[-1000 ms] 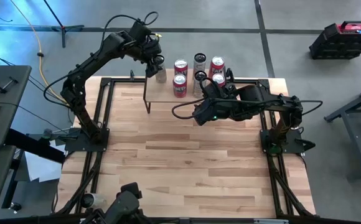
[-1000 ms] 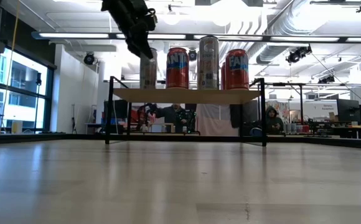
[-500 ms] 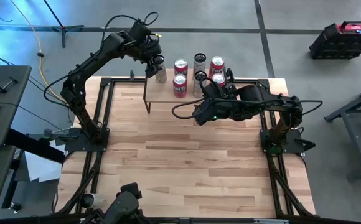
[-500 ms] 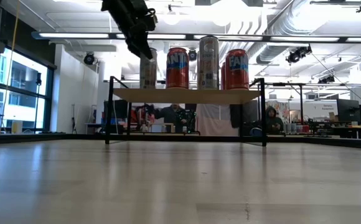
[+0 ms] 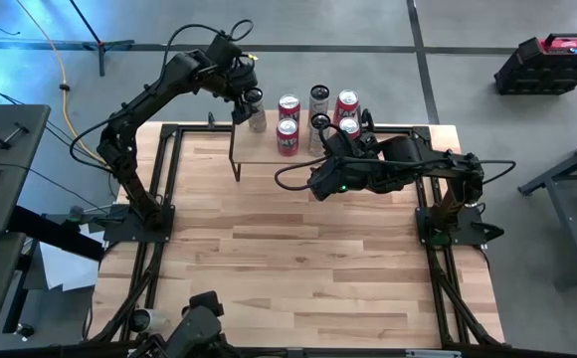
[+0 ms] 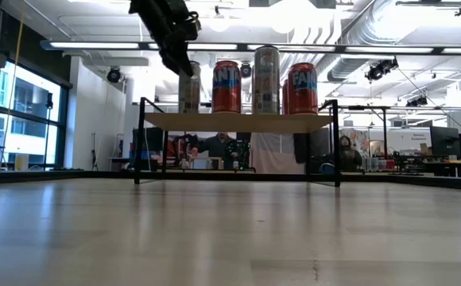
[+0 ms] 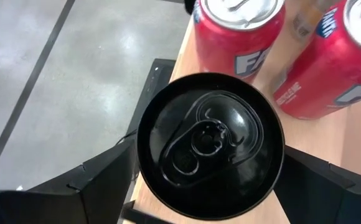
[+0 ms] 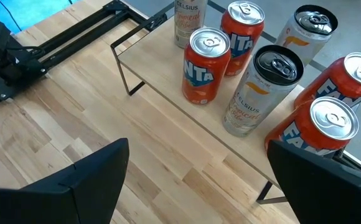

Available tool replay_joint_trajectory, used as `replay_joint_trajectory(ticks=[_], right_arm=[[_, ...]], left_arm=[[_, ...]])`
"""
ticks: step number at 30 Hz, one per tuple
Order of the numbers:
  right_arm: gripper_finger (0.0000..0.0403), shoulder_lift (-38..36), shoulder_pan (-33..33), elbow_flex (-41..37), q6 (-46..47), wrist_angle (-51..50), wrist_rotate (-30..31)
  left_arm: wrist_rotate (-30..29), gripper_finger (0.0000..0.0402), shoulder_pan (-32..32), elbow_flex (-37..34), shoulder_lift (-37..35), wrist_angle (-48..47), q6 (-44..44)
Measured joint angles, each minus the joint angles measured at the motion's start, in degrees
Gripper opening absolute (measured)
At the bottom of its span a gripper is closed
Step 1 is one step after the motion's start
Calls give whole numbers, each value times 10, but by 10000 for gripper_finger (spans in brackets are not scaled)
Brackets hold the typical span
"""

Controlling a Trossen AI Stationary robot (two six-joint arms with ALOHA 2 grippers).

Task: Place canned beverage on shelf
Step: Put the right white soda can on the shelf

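Observation:
The shelf [image 6: 238, 121] stands at the table's far edge with several cans on it, red Fanta cans [image 8: 206, 65] and pale Celsius cans [image 8: 258, 93]. At its far left corner a pale can with a black top [image 7: 210, 146] stands upright on its base [image 6: 188, 91]. My left gripper [image 5: 249, 104] reaches down over this can from above and the far left, a finger on each side of it. My right gripper [image 8: 196, 186] hangs open above the table by the shelf's right part, with nothing between its fingers. My left gripper's fingers [image 7: 99, 180] stand on either side of the black-topped can's upper wall, slanting down from above. The can's own top hides their tips, so I cannot tell whether they touch it. The can stands upright on the shelf.
Other cans stand close to the right of the black-topped can [image 7: 243, 37]. The shelf's thin black legs [image 6: 140, 143] reach down to the table. The broad wooden tabletop [image 5: 288, 249] spreads out on the near side of the shelf. People sit in the room behind it.

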Motion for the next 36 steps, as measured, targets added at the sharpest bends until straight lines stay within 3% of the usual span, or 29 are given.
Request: replay_joint_trajectory(ticks=[17, 28, 36], right_arm=[[369, 0, 0, 0, 0, 0, 0], [369, 0, 0, 0, -2, 0, 0], [369, 0, 0, 0, -2, 0, -1]], left_arm=[[-59, 333, 0, 0, -1, -24, 1], [19, 333, 2, 0, -8, 19, -23], [35, 333, 2, 0, -8, 36, -30]])
